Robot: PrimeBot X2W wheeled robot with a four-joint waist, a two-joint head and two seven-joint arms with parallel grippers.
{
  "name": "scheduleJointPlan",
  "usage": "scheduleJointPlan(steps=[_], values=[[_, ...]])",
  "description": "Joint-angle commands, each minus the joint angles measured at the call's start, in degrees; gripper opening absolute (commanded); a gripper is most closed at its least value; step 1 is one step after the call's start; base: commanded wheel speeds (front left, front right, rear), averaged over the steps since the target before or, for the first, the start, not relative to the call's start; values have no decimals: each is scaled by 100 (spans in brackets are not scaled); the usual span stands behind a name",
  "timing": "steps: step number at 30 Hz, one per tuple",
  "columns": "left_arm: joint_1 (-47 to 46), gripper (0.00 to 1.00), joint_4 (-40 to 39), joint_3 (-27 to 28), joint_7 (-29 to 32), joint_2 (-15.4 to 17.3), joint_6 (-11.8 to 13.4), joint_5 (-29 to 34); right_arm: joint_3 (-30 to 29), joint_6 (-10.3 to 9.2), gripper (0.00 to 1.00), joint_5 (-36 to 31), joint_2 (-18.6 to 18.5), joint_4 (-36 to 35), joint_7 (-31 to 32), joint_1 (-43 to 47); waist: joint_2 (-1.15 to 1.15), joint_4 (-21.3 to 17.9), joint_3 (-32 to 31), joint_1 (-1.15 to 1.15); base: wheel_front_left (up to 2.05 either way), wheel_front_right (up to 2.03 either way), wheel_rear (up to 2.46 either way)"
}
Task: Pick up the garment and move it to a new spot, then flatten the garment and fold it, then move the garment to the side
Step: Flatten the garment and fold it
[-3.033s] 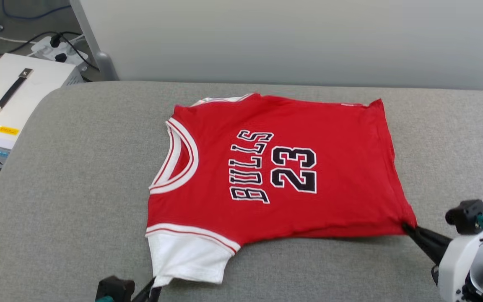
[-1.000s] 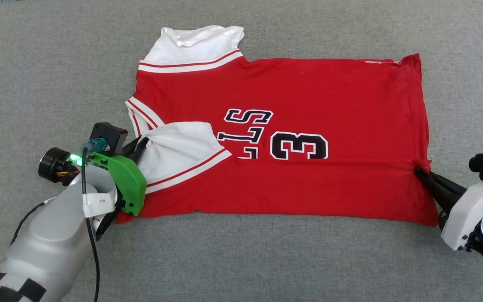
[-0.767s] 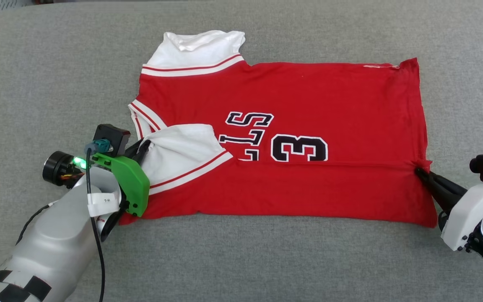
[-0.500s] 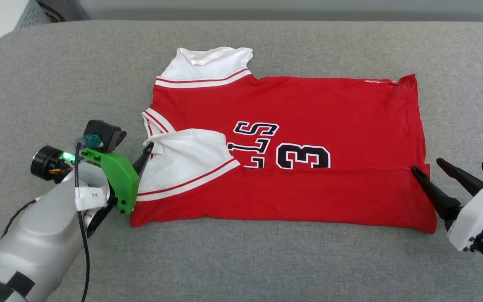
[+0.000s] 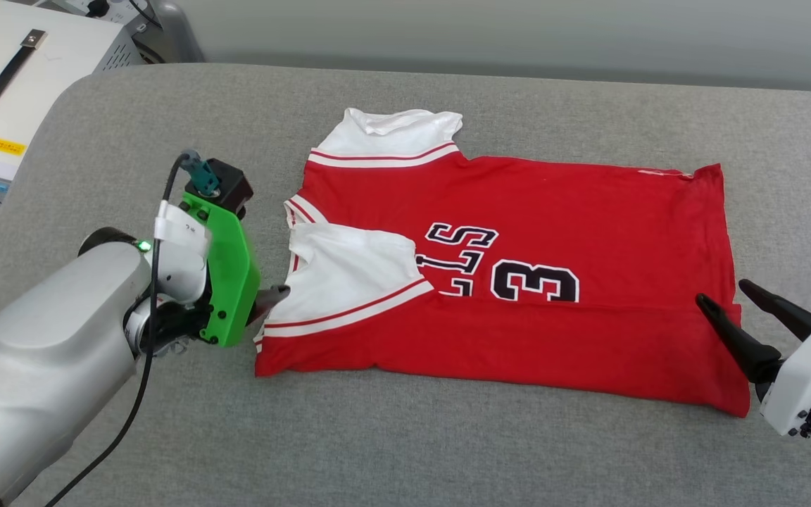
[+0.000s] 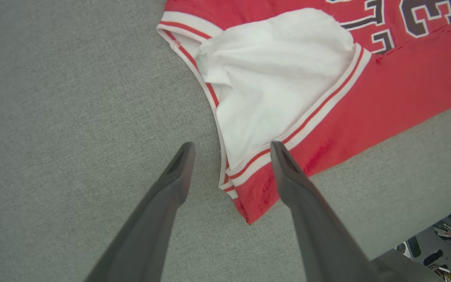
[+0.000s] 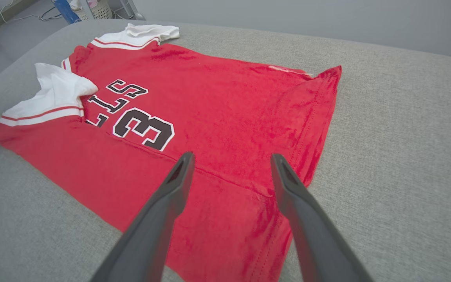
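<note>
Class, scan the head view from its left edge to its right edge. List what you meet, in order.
white box with a black handle → left gripper → garment → right gripper

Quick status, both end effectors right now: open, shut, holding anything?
Left end effector: open, holding nothing, by the folded white sleeve of the shirt.
Right end effector: open, holding nothing, at the shirt's bottom hem.
</note>
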Motion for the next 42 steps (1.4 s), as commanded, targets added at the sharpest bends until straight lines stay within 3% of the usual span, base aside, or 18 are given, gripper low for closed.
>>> scheduleJointPlan(steps=[1, 6, 20, 21, 22, 23, 29, 33, 42], values=[[-97, 100, -30, -76, 128, 37, -16, -63, -35, -4, 100, -61, 37, -27, 46, 98, 0, -10, 22, 0, 0, 0, 0], [44, 100, 78, -228, 355, 19, -16, -231, -83, -4, 100, -116, 137, -90, 210, 84, 0, -95, 134, 0, 0, 0, 0], [748, 100, 855, -491, 68, -303, -16, -398, -26, -4, 100, -249, 333, -129, 374, -161, 0, -337, 397, 0, 0, 0, 0], [804, 79, 860, -507, 73, -320, -16, -430, -15, -4, 100, -248, 339, -125, 382, -173, 0, -350, 397, 0, 0, 0, 0], [833, 32, 856, -520, 66, -320, -16, -435, -13, -4, 100, -246, 336, -120, 388, -181, 0, -353, 393, 0, 0, 0, 0], [859, 0, 848, -534, 46, -311, -16, -434, -19, -4, 100, -242, 328, -114, 393, -191, 0, -352, 382, 0, 0, 0, 0], [778, 0, 688, -516, -479, -146, -16, -380, -100, -4, 100, -533, 76, -196, 476, -333, 0, -307, 229, 0, 0, 0, 0], [665, 0, 408, -524, -811, 74, -16, -266, -233, -4, 100, -608, -154, -426, 915, -485, 0, -282, 123, 0, 0, 0, 0], [563, 0, -215, -527, -1295, 352, -16, 6, -616, -4, 100, -416, -545, -663, 3072, -515, 0, -164, 64, 0, 0, 0, 0]])
